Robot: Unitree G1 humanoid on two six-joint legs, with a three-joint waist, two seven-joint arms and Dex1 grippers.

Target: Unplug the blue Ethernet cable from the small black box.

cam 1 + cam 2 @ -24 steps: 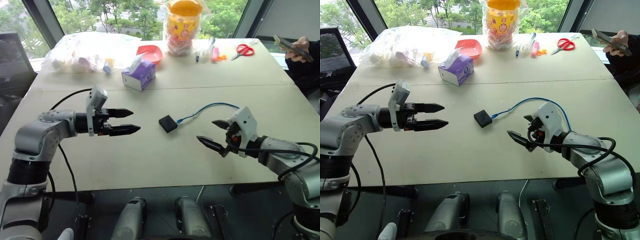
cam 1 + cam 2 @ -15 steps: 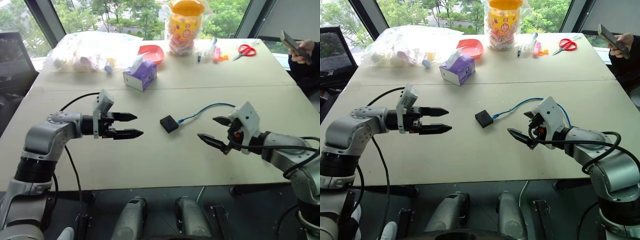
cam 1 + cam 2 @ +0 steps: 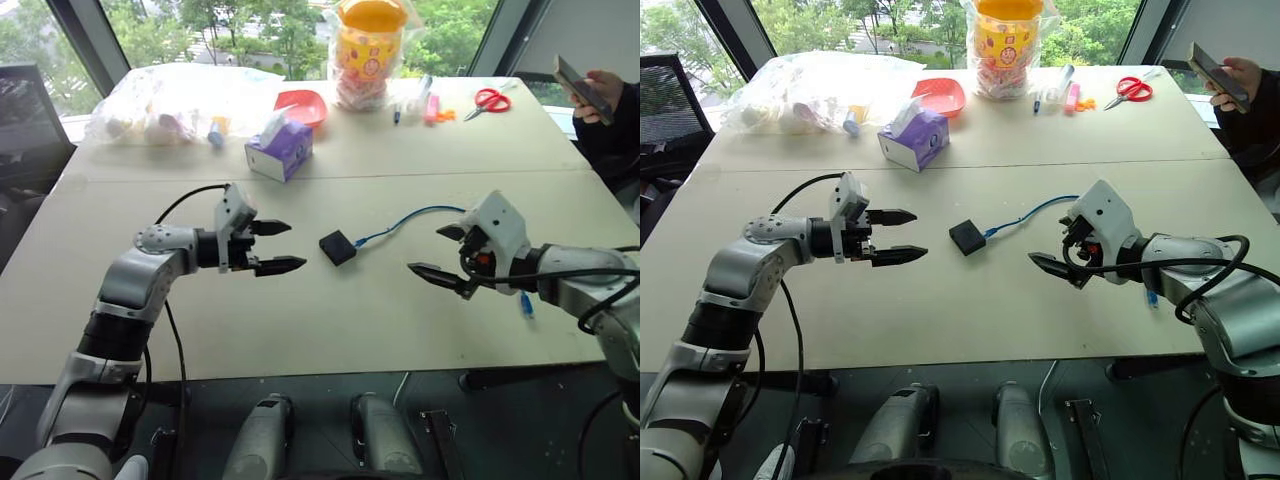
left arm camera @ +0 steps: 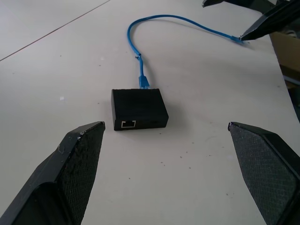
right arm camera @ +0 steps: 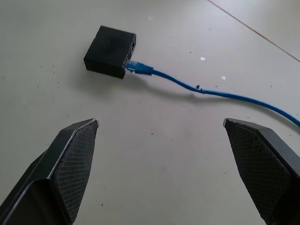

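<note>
Flanking one small matte-black square box (image 3: 336,247) with one thin light-blue Ethernet cable (image 3: 415,214) mid-frame, left gripper (image 3: 283,247) and right gripper (image 3: 432,252) level, jaws wide, empty.

Both pincers gape either side of the small black box (image 3: 966,237), cable (image 3: 1030,213) attached.

The setting was an office or meeting room. A large pale counter (image 3: 330,310) stood before tall windows (image 3: 260,25) overlooking trees. Scissors (image 3: 489,99), pens (image 3: 1068,80), a tissue box (image 3: 279,150) and a black office chair (image 3: 665,100) indicated desk work.
</note>
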